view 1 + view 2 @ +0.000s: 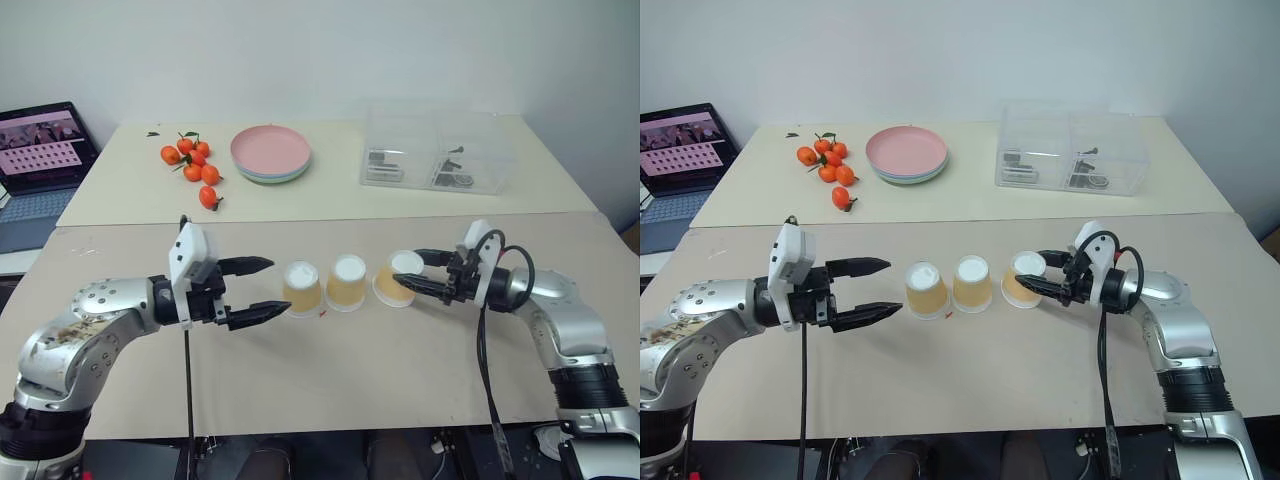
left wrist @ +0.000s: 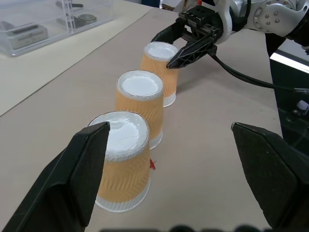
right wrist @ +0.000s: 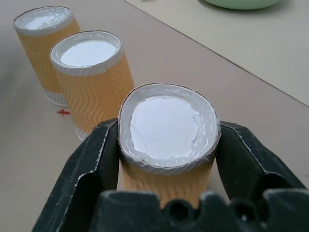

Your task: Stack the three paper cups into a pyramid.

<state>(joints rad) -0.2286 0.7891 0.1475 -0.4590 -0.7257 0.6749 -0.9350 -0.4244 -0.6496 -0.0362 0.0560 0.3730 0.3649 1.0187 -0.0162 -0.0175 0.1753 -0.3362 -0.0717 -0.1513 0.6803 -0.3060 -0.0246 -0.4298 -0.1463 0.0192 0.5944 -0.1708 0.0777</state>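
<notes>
Three paper cups stand upside down in a row on the near desk (image 1: 330, 380): the left cup (image 1: 302, 287), the middle cup (image 1: 347, 282) just beside it, and the right cup (image 1: 397, 277), which tilts toward the right gripper (image 1: 414, 270) whose two jaws pinch its upper sides near the white base. The left gripper (image 1: 258, 291) hovers level just left of the row, its two jaws spread wide, one on each side of the left cup's line without touching it. A small red mark (image 2: 152, 165) shows on the desk by the left cup. On the far desk lie a cluster of seven small tomatoes (image 1: 190, 163), a stack of plates (image 1: 271, 153), pink on top, and one clear plastic box (image 1: 437, 150). One open laptop (image 1: 40, 160) sits at the far left.
</notes>
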